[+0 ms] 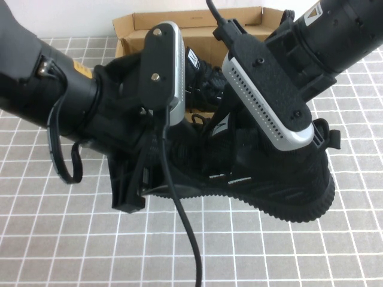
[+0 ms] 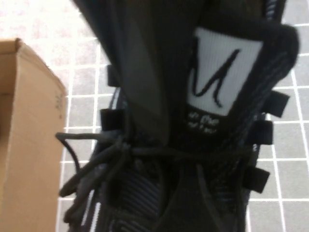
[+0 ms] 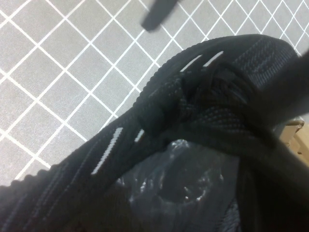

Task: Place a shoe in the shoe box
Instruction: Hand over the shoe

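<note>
Two claws on knit shoe (image 1: 269, 179)

Table (image 1: 311, 251) w/ grey cover, thin white grid lines in even squares, runs across whole high view & shows again in both wrist views; pale, plain strip of wall (image 1: 84, 18) at far edge, top left; light even & bright, only soft shadows.

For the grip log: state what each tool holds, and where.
Left tool, over the shoe, grips its front part; right tool pinches its tongue.
</note>
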